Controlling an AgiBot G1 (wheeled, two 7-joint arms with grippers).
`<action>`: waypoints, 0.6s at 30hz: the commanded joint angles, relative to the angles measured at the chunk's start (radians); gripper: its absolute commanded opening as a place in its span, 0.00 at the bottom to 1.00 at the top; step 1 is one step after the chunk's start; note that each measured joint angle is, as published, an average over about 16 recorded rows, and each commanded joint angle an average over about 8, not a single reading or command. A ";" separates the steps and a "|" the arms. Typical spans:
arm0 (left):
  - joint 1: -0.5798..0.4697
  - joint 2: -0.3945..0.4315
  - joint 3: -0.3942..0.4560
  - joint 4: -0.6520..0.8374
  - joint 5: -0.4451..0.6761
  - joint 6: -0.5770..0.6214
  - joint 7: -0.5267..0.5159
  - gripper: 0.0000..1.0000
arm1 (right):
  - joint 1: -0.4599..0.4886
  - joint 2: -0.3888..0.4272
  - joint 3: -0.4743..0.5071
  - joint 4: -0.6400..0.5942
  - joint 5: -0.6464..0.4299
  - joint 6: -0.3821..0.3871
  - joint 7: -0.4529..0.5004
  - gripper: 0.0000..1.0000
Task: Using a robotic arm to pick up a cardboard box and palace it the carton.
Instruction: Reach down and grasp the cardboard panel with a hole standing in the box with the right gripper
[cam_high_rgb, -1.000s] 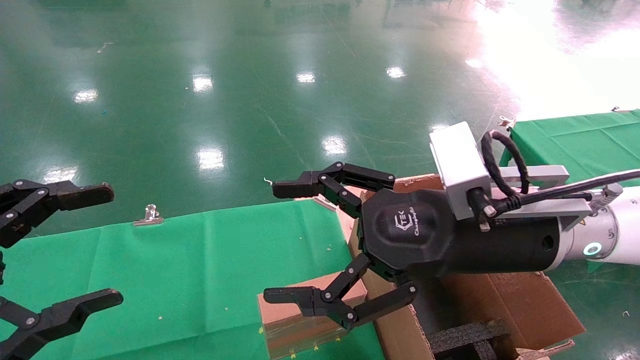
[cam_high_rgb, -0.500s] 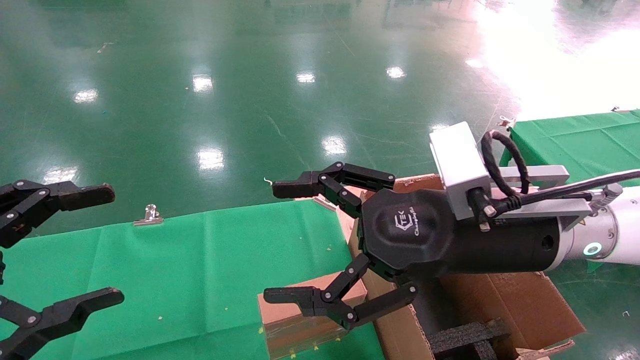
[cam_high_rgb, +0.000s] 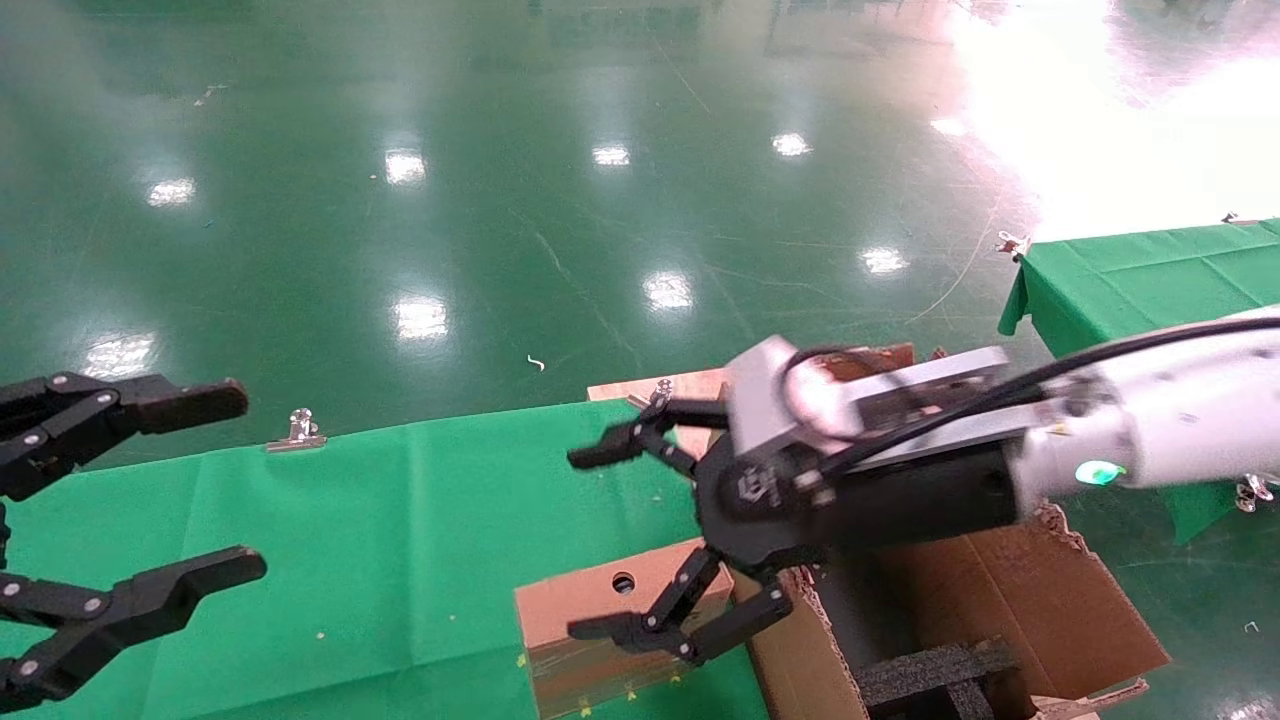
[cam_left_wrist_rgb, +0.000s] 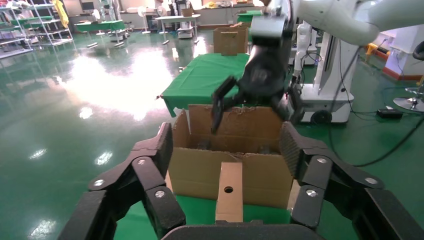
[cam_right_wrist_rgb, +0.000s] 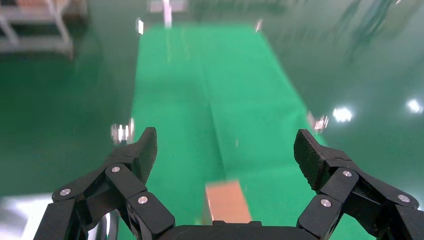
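Note:
The small brown cardboard box (cam_high_rgb: 590, 605), with a round hole in its top face, stands on the green cloth at the table's near right, against the carton. It also shows in the left wrist view (cam_left_wrist_rgb: 230, 192) and the right wrist view (cam_right_wrist_rgb: 227, 201). The large torn carton (cam_high_rgb: 1040, 600) with black foam blocks sits just right of it, also seen in the left wrist view (cam_left_wrist_rgb: 200, 167). My right gripper (cam_high_rgb: 605, 540), on the white robotic arm (cam_high_rgb: 1170, 420), is open and empty above the box's right end. My left gripper (cam_high_rgb: 215, 480) is open and empty at the left edge.
The green-clothed table (cam_high_rgb: 350, 520) runs left from the box, with a metal clip (cam_high_rgb: 298, 430) at its far edge. A second green table (cam_high_rgb: 1130, 270) stands at the right. Glossy green floor lies beyond.
My right gripper has dropped lower and swung down toward the small box, uncovering its top face and hole. My left gripper has started closing.

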 joint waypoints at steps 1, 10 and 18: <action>0.000 0.000 0.000 0.000 0.000 0.000 0.000 0.00 | 0.051 -0.022 -0.040 -0.012 -0.070 -0.018 0.014 1.00; 0.000 0.000 0.000 0.000 0.000 0.000 0.000 0.00 | 0.210 -0.118 -0.252 -0.115 -0.207 -0.030 -0.006 1.00; 0.000 0.000 0.000 0.000 0.000 0.000 0.000 0.00 | 0.316 -0.194 -0.422 -0.233 -0.266 -0.029 -0.076 1.00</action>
